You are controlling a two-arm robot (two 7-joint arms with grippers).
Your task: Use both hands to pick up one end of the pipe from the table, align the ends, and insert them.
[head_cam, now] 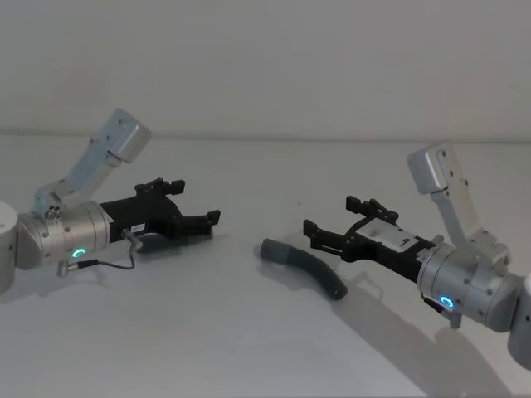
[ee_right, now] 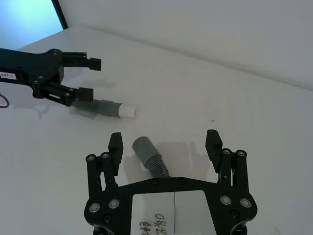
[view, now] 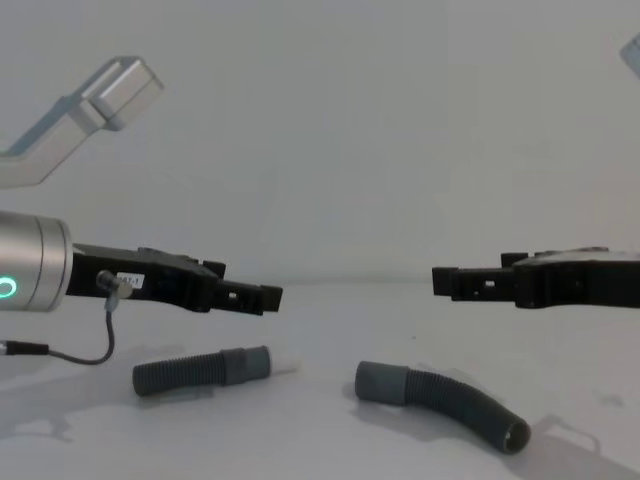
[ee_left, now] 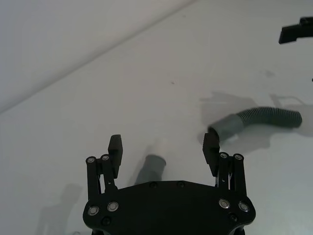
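I'm seeing the short piece (view: 200, 371) lying straight and flat on the tabletop (view: 320, 445), dark grey and ribbed, its white tip (view: 287, 368) pointing toward the long piece (view: 455, 404). That one is lying apart, curving away, its smooth grey cuff (view: 380, 382) nearest the tip.

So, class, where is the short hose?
Chest view: the short hose lies on the table, robot's left, beneath the left gripper, left of the curved hose.

A lab-like test bench — plain off-white table (head_cam: 207, 340), blank pale wall (head_cam: 265, 58) behind.
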